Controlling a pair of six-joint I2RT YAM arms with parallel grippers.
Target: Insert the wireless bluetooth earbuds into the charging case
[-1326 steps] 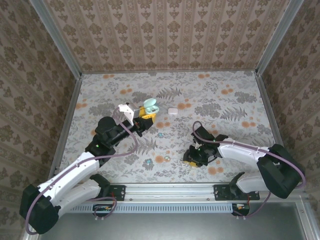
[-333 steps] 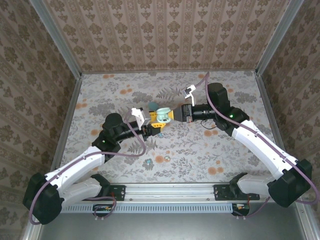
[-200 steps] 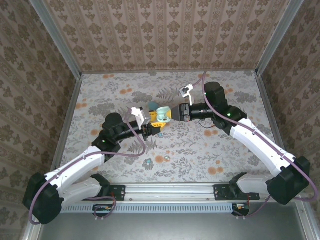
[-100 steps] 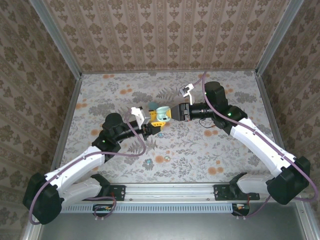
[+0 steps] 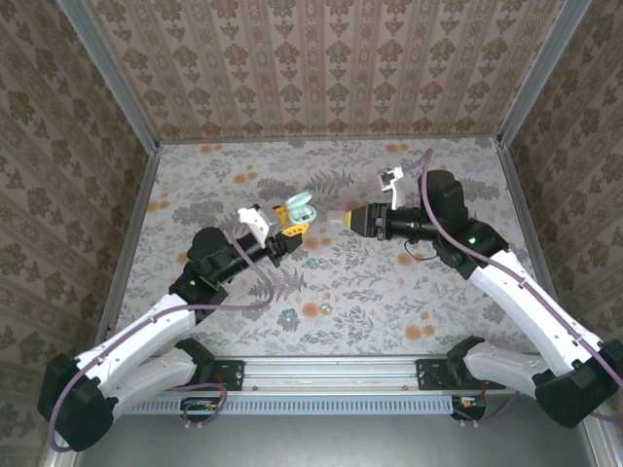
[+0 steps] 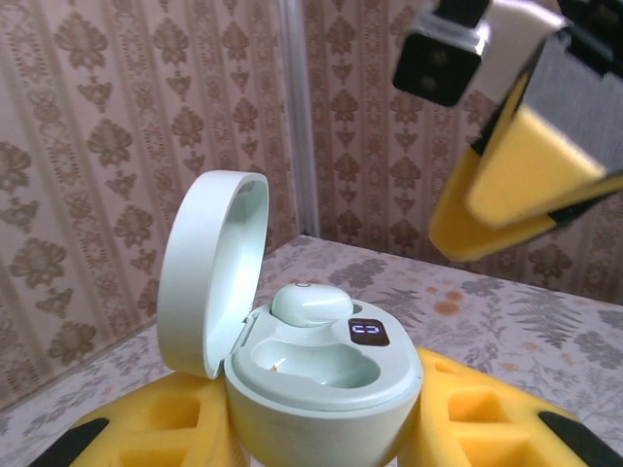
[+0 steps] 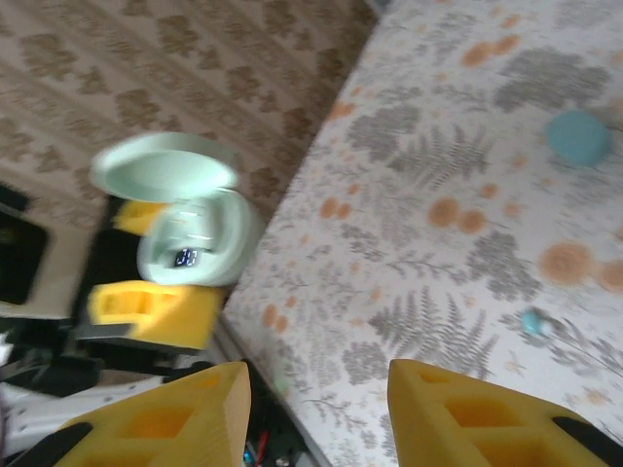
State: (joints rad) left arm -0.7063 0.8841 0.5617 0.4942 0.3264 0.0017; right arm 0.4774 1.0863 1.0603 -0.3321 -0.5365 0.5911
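Inside our left claw point(image 5: 290, 226) we clench the open charging case point(image 6: 321, 375), one pale earbud point(image 6: 307, 304) seated in it; just opposite, our right claw point(image 7: 316, 409) hangs released, empty.

The mint-green charging case point(image 6: 326, 375) stands upright in the left gripper point(image 6: 326, 428), lid hinged open, a pale mint earbud point(image 6: 310, 304) seated in its far well, while a teal earbud point(image 5: 312, 262) and a second teal earbud point(image 5: 289, 314) lie loose on the surface point(image 5: 438, 292).
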